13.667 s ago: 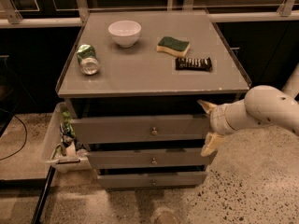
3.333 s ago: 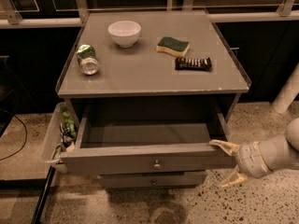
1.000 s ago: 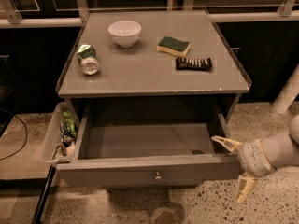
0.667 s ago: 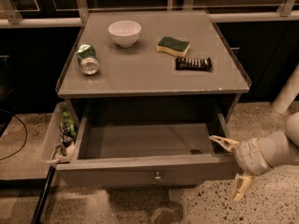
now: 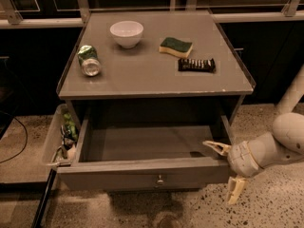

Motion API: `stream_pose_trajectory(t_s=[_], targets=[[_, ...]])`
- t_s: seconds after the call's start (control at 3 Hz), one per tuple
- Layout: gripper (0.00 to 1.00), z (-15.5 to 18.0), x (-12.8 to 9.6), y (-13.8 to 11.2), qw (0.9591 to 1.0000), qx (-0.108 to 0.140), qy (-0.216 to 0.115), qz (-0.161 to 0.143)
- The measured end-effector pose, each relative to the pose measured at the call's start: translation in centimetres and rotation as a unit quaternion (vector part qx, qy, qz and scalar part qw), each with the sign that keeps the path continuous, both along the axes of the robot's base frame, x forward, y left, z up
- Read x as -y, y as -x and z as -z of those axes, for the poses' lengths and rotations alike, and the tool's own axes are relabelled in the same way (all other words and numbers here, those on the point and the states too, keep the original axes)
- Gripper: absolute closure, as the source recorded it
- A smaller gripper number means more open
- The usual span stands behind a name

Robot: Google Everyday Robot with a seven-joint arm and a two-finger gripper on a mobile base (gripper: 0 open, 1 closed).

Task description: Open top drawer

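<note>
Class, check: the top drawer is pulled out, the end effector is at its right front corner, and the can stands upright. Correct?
No: the camera view shows the can lying on its side. The top drawer is pulled out, with the end effector at its right front corner.

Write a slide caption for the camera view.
Top drawer pulled out, open gripper at its right front corner; bowl, can, sponge and snack bar sit on the cabinet top.

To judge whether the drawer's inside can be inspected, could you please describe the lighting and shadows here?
Camera view: the cabinet top is softly lit, no glare; the top drawer is shadowed inside, though its floor shows; under the drawer front it is dark; the gripper, open at the drawer's right front corner, is well lit.
</note>
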State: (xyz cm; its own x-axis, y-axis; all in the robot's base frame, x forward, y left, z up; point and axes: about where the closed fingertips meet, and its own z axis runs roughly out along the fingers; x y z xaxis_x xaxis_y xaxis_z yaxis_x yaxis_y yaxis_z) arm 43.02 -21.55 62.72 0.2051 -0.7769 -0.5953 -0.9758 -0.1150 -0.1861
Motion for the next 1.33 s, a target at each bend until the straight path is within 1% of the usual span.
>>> stream_pose_trajectory(t_s=[0.33,0.67,1.0,1.33], targets=[[0.17,0.0,-0.1,0.0,1.0,-0.001,0.0,0.0],[0.41,0.1,-0.1,0.0,1.0,-0.001,0.0,0.0],[0.65,-0.3,1.9,1.6,0.9998,0.002,0.004,0.019],[0.89,-0.5,2.6,2.5,0.9996,0.004,0.006,0.028]])
